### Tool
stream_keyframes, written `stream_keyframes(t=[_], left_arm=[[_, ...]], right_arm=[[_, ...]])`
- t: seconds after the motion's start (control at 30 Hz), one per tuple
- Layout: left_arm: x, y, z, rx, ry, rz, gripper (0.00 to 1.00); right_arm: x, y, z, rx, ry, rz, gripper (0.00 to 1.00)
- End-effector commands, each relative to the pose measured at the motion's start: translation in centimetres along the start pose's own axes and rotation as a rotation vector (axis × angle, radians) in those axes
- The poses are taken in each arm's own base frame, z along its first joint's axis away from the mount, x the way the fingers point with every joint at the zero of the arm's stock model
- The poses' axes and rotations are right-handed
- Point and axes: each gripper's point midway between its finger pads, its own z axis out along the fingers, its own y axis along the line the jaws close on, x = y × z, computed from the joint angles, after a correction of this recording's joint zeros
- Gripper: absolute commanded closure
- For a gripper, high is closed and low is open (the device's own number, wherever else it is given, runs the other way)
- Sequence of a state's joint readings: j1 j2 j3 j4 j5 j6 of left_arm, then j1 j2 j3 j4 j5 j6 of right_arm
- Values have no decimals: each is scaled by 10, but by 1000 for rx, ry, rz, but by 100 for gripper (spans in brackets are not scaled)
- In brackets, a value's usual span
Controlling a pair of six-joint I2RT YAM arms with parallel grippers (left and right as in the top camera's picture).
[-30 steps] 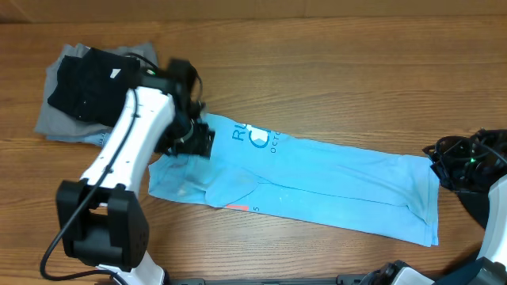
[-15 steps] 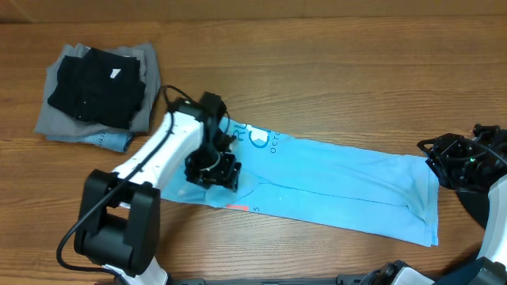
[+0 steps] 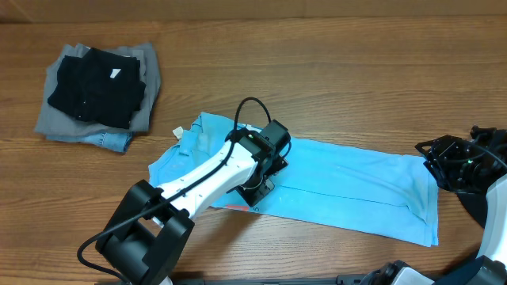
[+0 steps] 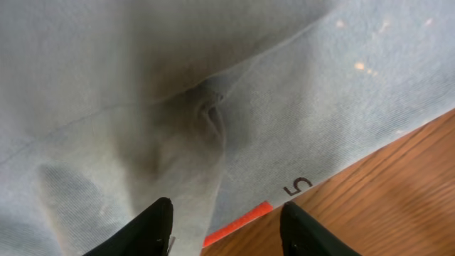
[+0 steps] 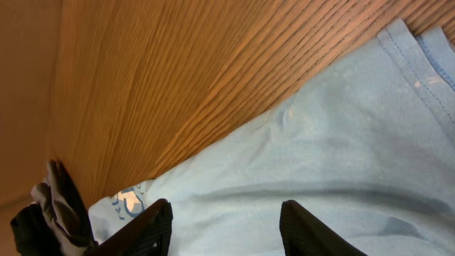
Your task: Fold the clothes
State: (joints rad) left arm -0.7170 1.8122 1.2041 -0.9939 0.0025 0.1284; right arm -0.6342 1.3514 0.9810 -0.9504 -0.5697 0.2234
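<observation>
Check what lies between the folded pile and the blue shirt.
Nothing does. In the overhead view, only a bare strip of wooden table separates the folded pile from the blue shirt.

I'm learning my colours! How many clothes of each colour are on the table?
Light blue shirt: 1
Black garment: 1
Grey garment: 1
Denim piece: 1
Total: 4

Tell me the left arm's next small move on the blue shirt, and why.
Probably close the left tool on the puckered ridge of the blue shirt: its fingers stand apart, that ridge running into the gap, near the hem.
</observation>
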Motion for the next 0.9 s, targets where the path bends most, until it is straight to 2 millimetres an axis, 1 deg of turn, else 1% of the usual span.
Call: stream_keyframes(t=[0.0, 0.07, 0.2, 0.3, 0.37, 0.47, 0.53, 0.6, 0.63, 0.67, 0.77, 0.8, 0.87], left_arm=[[6, 10, 7, -72, 22, 59, 51], [8, 13, 11, -89, 23, 63, 52], [10, 12, 19, -89, 19, 67, 53], [12, 12, 22, -90, 19, 68, 59], [11, 13, 25, -93, 12, 67, 67], [12, 14, 30, -105, 4, 66, 73], [13, 17, 30, -119, 7, 66, 79], [11, 17, 30, -119, 3, 74, 92], [11, 17, 29, -119, 3, 73, 96], [9, 17, 26, -120, 3, 73, 96], [-3, 19, 1, -121, -8, 51, 96], [-10, 20, -10, -123, -23, 50, 96], [-23, 23, -25, -128, -57, 47, 96]], right_arm=[[1, 1, 1, -8, 1, -12, 47], [1, 1, 1, -8, 1, -12, 47], [1, 1, 1, -8, 0, -12, 47], [1, 1, 1, -8, 1, -12, 47], [1, 1, 1, -8, 1, -12, 47], [1, 1, 1, -8, 1, -12, 47], [1, 1, 1, -8, 1, -12, 47], [1, 1, 1, -8, 1, -12, 47], [1, 1, 1, -8, 1, -12, 47], [1, 1, 1, -8, 1, -12, 47], [1, 1, 1, -8, 0, -12, 47], [1, 1, 1, -8, 0, -12, 47], [1, 1, 1, -8, 0, -12, 47]])
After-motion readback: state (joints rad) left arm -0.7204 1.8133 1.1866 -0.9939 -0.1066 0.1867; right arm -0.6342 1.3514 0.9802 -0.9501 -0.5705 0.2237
